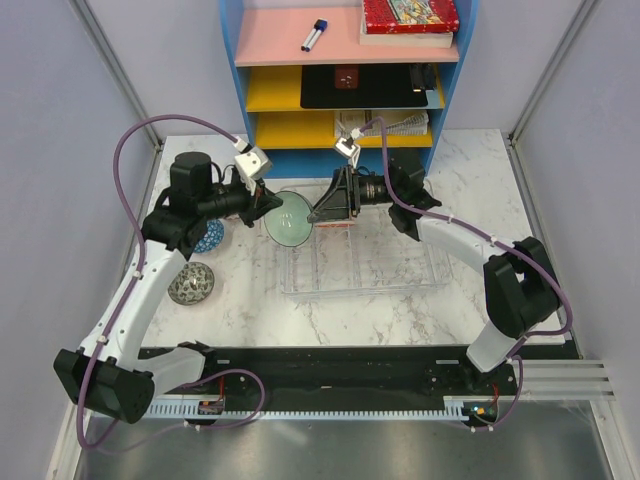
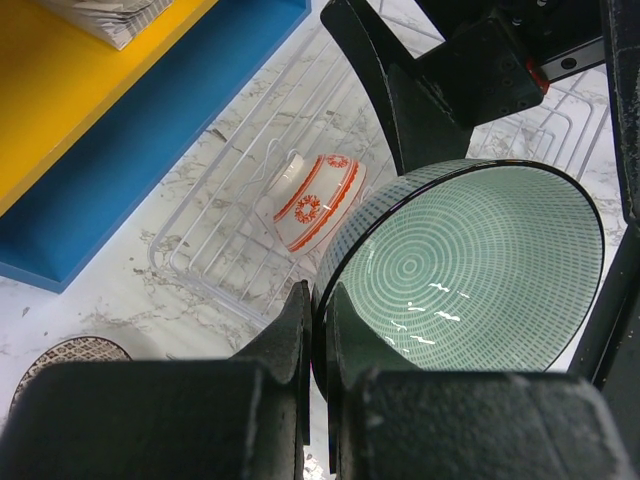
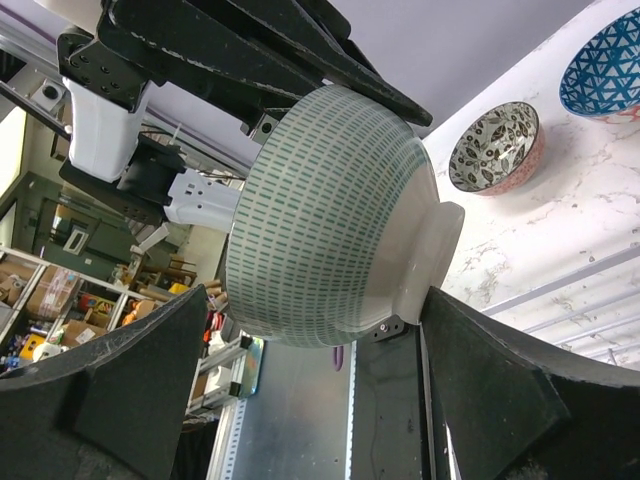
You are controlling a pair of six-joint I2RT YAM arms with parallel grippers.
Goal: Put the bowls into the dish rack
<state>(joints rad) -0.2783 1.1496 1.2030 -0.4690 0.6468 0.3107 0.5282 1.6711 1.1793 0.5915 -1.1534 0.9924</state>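
Note:
My left gripper (image 1: 268,203) is shut on the rim of the grey-green bowl (image 1: 288,218), which it holds on edge above the left end of the clear dish rack (image 1: 380,268). In the left wrist view its fingers (image 2: 292,330) pinch the rim of this bowl (image 2: 470,270). My right gripper (image 1: 322,212) is open, its wide fingers on either side of the bowl's outside (image 3: 330,200). An orange-red and white bowl (image 2: 315,200) lies on its side in the rack (image 2: 215,250). A blue bowl (image 1: 209,239) and a speckled bowl (image 1: 190,283) sit on the table left of the rack.
The blue shelf unit (image 1: 345,75) stands right behind the rack, with a pen, a box and papers on its shelves. Grey walls close in both sides. The arms' base rail (image 1: 330,385) runs along the near edge.

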